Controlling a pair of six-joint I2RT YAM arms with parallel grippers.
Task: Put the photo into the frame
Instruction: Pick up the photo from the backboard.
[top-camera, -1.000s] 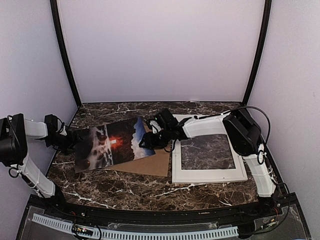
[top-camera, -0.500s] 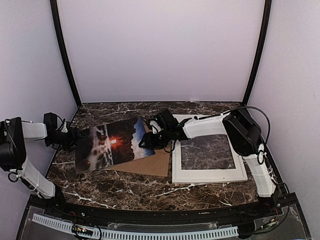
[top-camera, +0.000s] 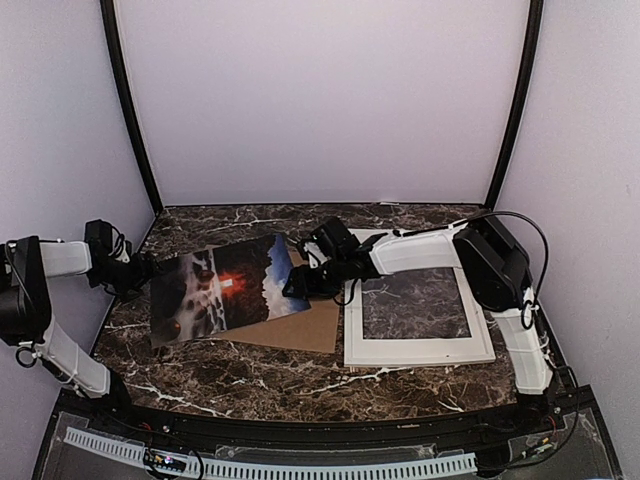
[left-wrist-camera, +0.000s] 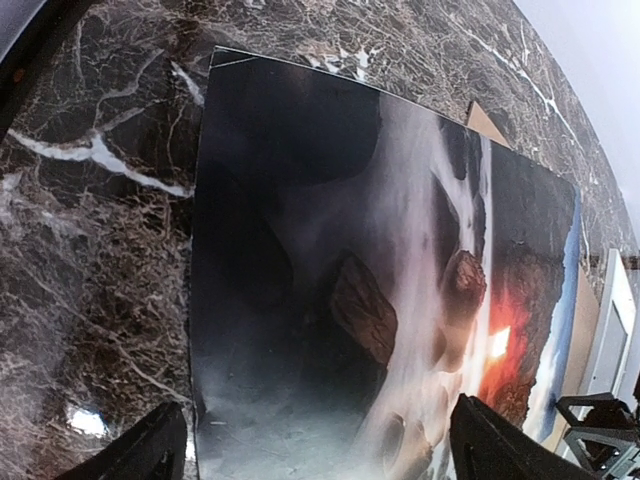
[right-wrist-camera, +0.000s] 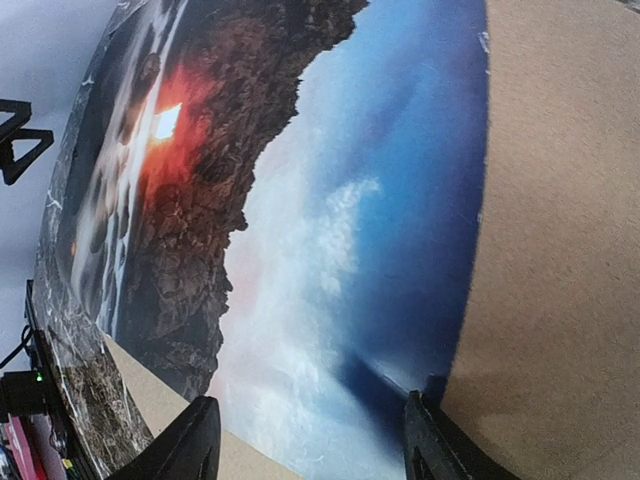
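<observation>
**A:** Where is the photo (top-camera: 228, 290)?

**B:** It lies flat at left-centre, partly over the brown backing board (top-camera: 300, 328); its long axis runs left to right, with the right end slightly farther; the frame (top-camera: 420, 351) lies flat just to its right.

**A:** And the pincers?

**B:** At the left short edge sits the left gripper (top-camera: 138, 277), spread wide and holding nothing; over the right short edge is the right gripper (top-camera: 300, 283), fingers apart and not clamped; it stands between photo and frame, so I judge it better placed for moving the photo rightward.
</observation>
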